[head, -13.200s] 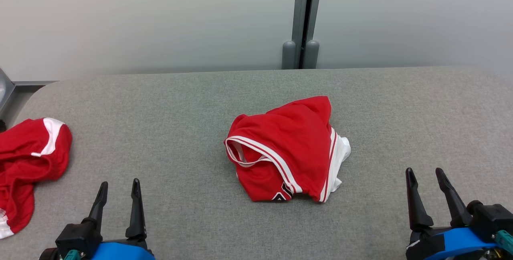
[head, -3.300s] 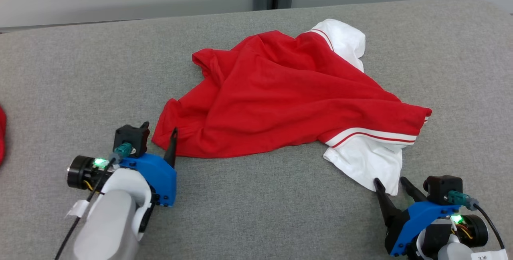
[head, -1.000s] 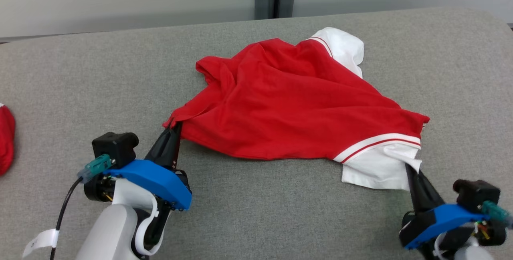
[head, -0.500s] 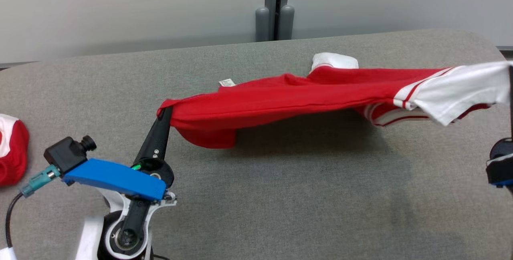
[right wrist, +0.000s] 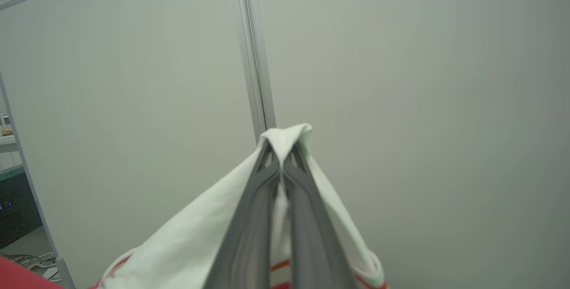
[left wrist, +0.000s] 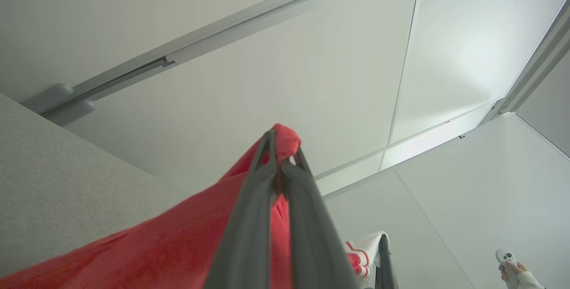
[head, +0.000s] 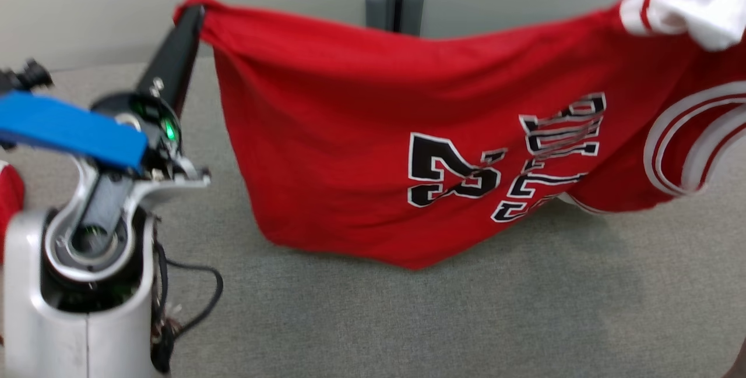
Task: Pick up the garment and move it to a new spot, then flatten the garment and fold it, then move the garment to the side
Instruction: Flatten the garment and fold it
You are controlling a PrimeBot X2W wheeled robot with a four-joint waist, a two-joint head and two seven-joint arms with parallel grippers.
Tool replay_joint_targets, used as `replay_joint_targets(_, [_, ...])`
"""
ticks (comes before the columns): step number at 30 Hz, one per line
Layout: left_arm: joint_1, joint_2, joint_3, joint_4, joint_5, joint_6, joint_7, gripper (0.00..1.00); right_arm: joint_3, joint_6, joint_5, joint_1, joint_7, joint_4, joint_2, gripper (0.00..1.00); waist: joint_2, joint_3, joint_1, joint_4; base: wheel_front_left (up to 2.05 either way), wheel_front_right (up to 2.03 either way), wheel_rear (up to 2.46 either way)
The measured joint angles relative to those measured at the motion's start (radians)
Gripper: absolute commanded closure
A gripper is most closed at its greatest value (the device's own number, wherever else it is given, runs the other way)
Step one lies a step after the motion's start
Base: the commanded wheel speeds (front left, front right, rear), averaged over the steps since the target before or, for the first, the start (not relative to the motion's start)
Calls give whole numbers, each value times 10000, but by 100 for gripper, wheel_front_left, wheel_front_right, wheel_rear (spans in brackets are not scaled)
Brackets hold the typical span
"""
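**Tools.** The left gripper point(head: 193, 16) is closed tight, with a red corner of the garment point(head: 349, 133) pinched at its fingertips and a small bunch of cloth poking out past them. The right gripper point(right wrist: 281, 148) is closed the same way on a white corner of the garment, and the cloth drapes down both sides of its fingers.

**Task item.** The garment is a red jersey with white trim and black-and-white printing. It hangs stretched between the two grippers as a sheet, falling away below the left fingertips and across to the right. Its top edge sags slightly in the middle. The lowest fold hangs close to the grey table point(head: 495, 314) under the grippers; whether it touches cannot be told.

**Other items.** A second red cloth point(head: 8, 197) lies on the table well out to the left of the left gripper.

**Progress, as judged.**
- Pick-up: done. Both corners look securely held.
- Move to a new spot: appears to be in hand. The garment is airborne and not yet set down.
- Outstanding: laying it flat, smoothing it, folding it, and moving it to the side.

**Risk.** The print hangs askew, so the garment may land crooked.
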Motion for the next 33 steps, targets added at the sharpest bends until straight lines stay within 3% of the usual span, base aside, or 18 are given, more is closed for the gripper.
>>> replay_joint_targets(5, [-1449, 54, 119, 813, 253, 416, -280, 100, 163, 0, -155, -1645, 219, 1523, -370, 100, 0, 820, 1, -57, 0, 0, 0])
replay_joint_targets(10, [-3288, 583, 65, 2249, 1289, 384, -865, 100, 545, 2, -416, -3481, -115, 3442, -267, 100, 2, 1933, 3, -205, 0, 0, 0])
replay_joint_targets(13, [-4653, 838, 86, 3076, 1879, 240, -1398, 100, 700, 2, -656, -4749, -842, 4462, -148, 100, 3, 2648, 5, -289, 0, 0, 0])
replay_joint_targets(18, [-6917, 851, 96, 4075, 2429, -357, -2385, 100, 949, 0, -754, -6857, -2424, 5808, 73, 100, 4, 3585, 6, -247, 0, 0, 0])
replay_joint_targets(25, [-8876, 736, 92, 5062, 2917, -1521, -3741, 100, 1450, 2, -1191, -8685, -5009, 6583, -228, 100, 4, 4152, 2, -93, 0, 0, 0])
replay_joint_targets(29, [-8956, 798, 36, 5645, 3066, -2169, -4134, 100, 1990, 2, -1160, -8640, -5233, 7091, -516, 100, 2, 4255, -2, -187, 0, 0, 0])
replay_joint_targets(33, [-7984, 963, -201, 6391, 3394, -2759, -4512, 100, 2491, 2, -1081, -7496, -5049, 7672, -792, 100, 3, 4366, 0, -275, 0, 0, 0])
